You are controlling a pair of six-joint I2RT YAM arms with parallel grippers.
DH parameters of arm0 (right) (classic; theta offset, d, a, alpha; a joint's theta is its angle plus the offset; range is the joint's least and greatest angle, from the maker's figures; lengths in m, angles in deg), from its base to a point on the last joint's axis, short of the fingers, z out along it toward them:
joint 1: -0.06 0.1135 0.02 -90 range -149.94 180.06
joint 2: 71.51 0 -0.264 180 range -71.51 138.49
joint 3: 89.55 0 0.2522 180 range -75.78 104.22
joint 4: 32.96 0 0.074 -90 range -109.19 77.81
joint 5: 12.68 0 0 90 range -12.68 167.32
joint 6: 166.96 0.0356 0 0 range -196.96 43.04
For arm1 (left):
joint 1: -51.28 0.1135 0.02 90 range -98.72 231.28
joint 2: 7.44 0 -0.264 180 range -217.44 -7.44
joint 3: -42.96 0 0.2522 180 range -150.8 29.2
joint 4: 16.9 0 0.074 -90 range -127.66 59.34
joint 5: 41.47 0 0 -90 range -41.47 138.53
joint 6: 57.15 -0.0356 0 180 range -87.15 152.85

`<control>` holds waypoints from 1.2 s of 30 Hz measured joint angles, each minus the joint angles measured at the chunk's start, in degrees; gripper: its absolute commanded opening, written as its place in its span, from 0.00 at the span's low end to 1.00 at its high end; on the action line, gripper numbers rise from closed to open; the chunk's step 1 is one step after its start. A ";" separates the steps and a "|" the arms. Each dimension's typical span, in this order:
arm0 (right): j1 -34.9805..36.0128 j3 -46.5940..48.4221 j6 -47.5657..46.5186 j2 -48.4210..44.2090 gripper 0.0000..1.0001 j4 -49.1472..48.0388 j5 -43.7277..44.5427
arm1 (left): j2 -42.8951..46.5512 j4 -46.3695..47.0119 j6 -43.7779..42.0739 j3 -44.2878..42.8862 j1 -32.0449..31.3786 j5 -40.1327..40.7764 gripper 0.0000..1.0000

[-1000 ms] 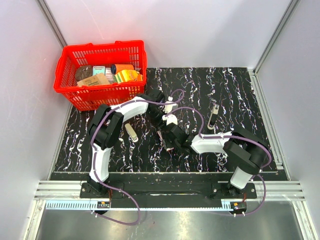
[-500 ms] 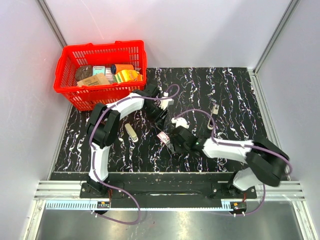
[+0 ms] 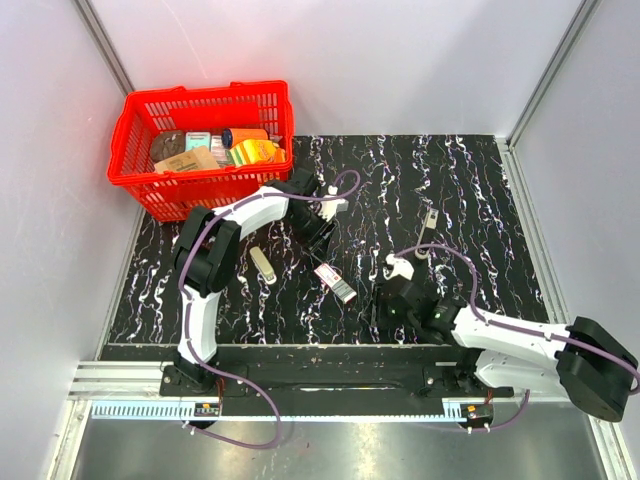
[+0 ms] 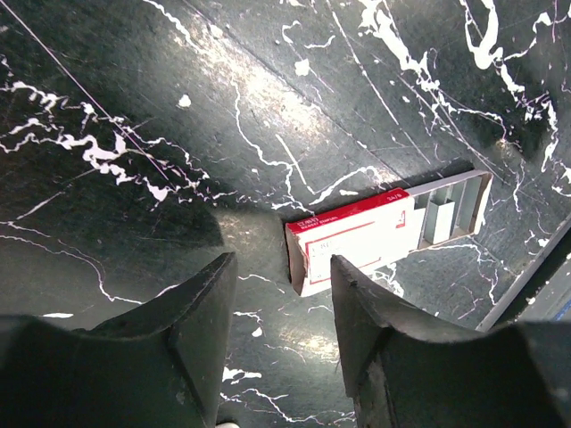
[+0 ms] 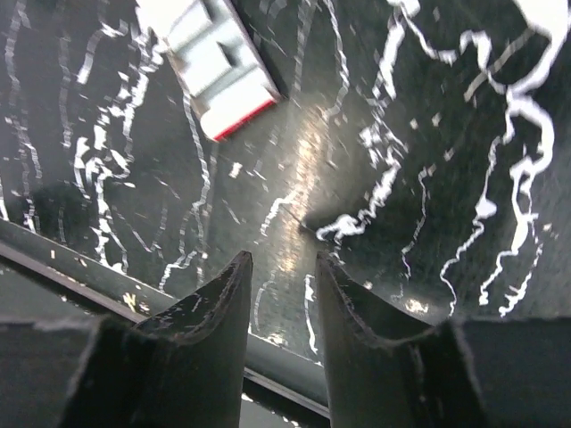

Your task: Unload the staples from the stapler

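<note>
A red and white staple box (image 3: 335, 283) lies mid-table with its grey tray slid partly out (image 4: 446, 209); it also shows in the right wrist view (image 5: 219, 67). A small beige object (image 3: 263, 265), possibly the stapler, lies to the box's left. A small grey and dark piece (image 3: 428, 219) lies further right; I cannot tell which of these two is the stapler. My left gripper (image 3: 320, 232) (image 4: 281, 267) hovers just behind the box, open, with only table between its fingers. My right gripper (image 3: 378, 312) (image 5: 283, 260) is open and empty near the front edge, right of the box.
A red basket (image 3: 135, 175) full of packets stands at the back left, close behind the left arm. A metal rail (image 3: 320, 380) runs along the table's near edge, just under the right gripper. Grey walls enclose the sides and the back.
Both grippers were together at the staple box; the right arm has since swung back toward the near right, the left has drawn back a little, and the box lies free, slightly shifted.
</note>
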 measured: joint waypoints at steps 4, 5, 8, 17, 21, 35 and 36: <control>0.00 -4.28 5.38 1.60 0.37 -4.04 -2.32 | 0.00 0.02 -0.09 0.22 -0.13 -0.15 0.48; 0.00 -4.63 6.62 2.91 0.37 -5.77 -3.10 | 0.00 -0.02 -0.09 0.24 -0.28 -0.15 0.47; -0.28 -4.66 9.79 7.34 0.37 -12.98 -5.60 | 0.00 0.02 -0.09 0.24 -0.59 -0.15 0.47; -4.28 -8.57 19.08 12.48 0.31 -27.96 -9.16 | 0.00 0.66 -0.04 1.79 -1.14 -0.20 0.46; -6.10 -11.21 23.26 11.85 0.30 -31.19 -9.18 | 0.00 0.94 -0.04 2.12 -1.11 -0.20 0.46; -7.61 -11.43 26.08 15.65 0.26 -38.21 -9.57 | 0.00 1.57 -0.04 2.14 -1.14 -0.33 0.45; -7.72 -11.43 26.05 15.87 0.25 -38.40 -9.57 | 0.00 1.57 -0.04 2.14 -1.11 -0.33 0.45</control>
